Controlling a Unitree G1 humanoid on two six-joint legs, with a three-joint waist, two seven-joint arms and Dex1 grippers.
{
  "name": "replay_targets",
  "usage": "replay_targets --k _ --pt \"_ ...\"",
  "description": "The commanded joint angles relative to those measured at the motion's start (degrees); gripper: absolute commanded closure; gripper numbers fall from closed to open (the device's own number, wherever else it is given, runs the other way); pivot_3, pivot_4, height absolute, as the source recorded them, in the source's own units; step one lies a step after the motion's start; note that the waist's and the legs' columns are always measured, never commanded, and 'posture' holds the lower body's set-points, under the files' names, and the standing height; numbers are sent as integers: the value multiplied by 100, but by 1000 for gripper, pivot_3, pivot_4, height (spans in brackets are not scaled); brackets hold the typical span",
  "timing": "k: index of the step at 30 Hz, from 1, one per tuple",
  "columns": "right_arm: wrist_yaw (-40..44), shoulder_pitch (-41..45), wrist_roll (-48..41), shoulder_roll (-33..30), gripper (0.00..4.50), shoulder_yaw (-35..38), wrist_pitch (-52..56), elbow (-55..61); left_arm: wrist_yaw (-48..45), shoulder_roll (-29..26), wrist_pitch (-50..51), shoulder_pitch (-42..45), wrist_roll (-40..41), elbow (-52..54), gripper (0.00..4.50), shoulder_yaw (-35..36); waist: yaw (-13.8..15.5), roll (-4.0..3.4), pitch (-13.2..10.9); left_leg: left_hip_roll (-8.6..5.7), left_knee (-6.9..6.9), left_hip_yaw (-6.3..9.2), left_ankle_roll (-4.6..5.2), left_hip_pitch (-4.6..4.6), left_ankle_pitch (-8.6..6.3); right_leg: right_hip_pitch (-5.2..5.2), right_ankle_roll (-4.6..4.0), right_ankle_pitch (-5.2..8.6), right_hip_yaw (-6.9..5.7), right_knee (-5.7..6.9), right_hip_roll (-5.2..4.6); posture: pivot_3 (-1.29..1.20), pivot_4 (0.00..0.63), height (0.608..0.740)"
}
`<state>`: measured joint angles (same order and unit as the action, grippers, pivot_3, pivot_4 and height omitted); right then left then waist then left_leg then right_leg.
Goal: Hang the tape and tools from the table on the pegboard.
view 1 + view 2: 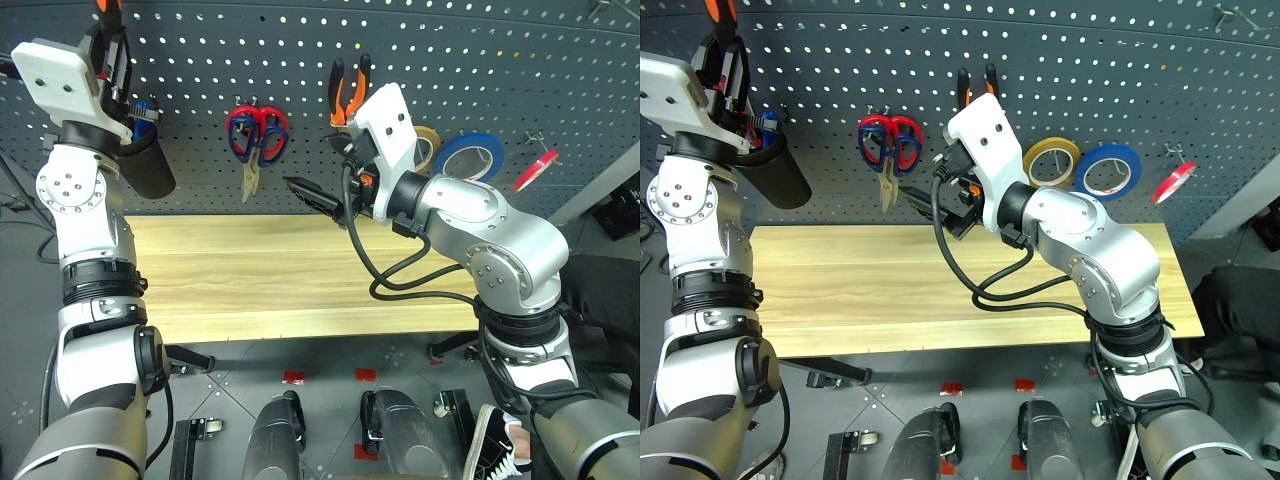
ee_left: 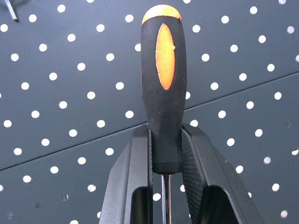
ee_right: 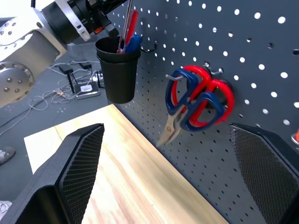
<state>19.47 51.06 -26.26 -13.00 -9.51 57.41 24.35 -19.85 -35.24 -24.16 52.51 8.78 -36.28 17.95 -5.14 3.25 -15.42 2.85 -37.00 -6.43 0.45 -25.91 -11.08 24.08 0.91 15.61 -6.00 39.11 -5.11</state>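
Note:
My left gripper [image 2: 166, 133] is shut on the black-and-orange handle of the screwdriver [image 2: 163, 79], holding it upright close to the pegboard [image 1: 480, 60] and above a black cup [image 1: 150, 168] that hangs there. The shaft runs down between the fingers. My right gripper [image 3: 166, 128] is open and empty over the table [image 1: 250, 270], facing scissors [image 3: 198, 98] with red and blue handles that hang on a hook. Orange-and-black pliers [image 1: 975, 85] hang behind my right wrist, partly hidden. The thin red tape [image 1: 1173, 182] hangs at the board's right.
A yellow roll [image 1: 1052, 160] and a wider blue roll [image 1: 1107, 170] hang on the pegboard beside the red tape. The black cup holds red-handled and blue-handled tools [image 3: 131, 30]. A black cable loops from my right forearm down over the tabletop [image 1: 400, 280].

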Motion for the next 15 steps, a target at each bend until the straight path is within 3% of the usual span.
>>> replay_targets --k 1,12,15 --pt "-50 42 -87 17 0 192 73 298 308 3 -204 -308 41 298 3993 213 -44 -2 1 0 0 -1 0 2 0 0 0 0 4 2 0 -214 198 740" --pt "5 38 -106 15 0 211 102 289 960 207 -115 -842 51 1304 537 404 -111 -2 2 -3 -4 2 5 3 3 -1 0 0 23 19 -6 -209 194 740" --pt "30 -20 -92 -23 0 235 43 296 1088 282 258 -1036 3 2205 344 260 -113 -2 2 -3 -5 3 5 3 3 0 0 0 26 25 -7 -210 190 740"
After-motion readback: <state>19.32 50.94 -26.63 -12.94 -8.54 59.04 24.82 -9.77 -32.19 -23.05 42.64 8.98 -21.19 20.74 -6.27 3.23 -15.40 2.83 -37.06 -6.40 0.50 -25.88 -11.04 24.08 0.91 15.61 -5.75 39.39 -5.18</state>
